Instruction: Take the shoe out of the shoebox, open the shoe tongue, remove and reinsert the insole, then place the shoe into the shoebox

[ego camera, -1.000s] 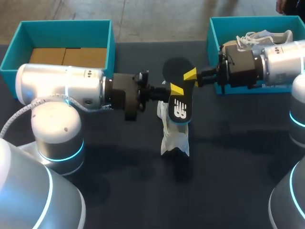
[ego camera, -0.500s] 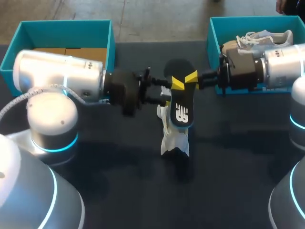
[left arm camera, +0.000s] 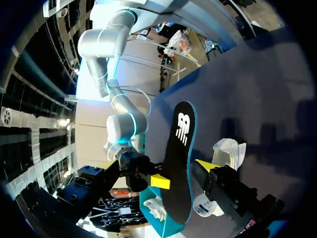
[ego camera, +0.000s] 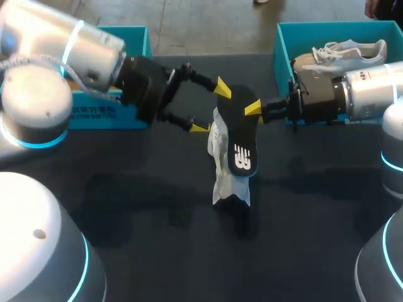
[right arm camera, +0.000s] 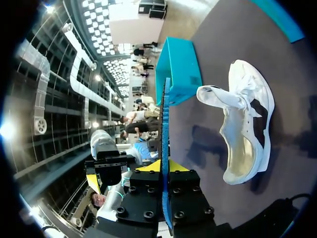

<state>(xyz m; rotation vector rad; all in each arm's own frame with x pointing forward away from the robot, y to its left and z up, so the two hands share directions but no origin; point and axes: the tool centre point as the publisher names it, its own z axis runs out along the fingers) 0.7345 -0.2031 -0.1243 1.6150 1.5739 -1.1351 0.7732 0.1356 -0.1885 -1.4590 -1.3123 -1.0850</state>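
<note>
A black insole (ego camera: pixel 242 135) with a teal edge hangs above the table, pinched near its upper end by my right gripper (ego camera: pixel 253 108), which is shut on it. In the right wrist view the insole (right arm camera: pixel 165 129) shows edge-on between the fingers of that gripper (right arm camera: pixel 164 167). Below it a white shoe (ego camera: pixel 227 173) stands upright on the dark table. My left gripper (ego camera: pixel 212 107) stands wide open just left of the insole's upper end. In the left wrist view the insole (left arm camera: pixel 178 163) stands between the spread fingers of the left gripper (left arm camera: pixel 157 164).
A teal shoebox (ego camera: pixel 280 44) at the back right holds a second pale shoe (ego camera: pixel 349 49). Another teal box (ego camera: pixel 141 44) sits at the back left behind my left arm. Bare dark table (ego camera: pixel 157 239) lies in front of the shoe.
My left gripper has opened, let go of the insole and drawn back up to the left. The right gripper still holds the insole, which has sunk slightly.
</note>
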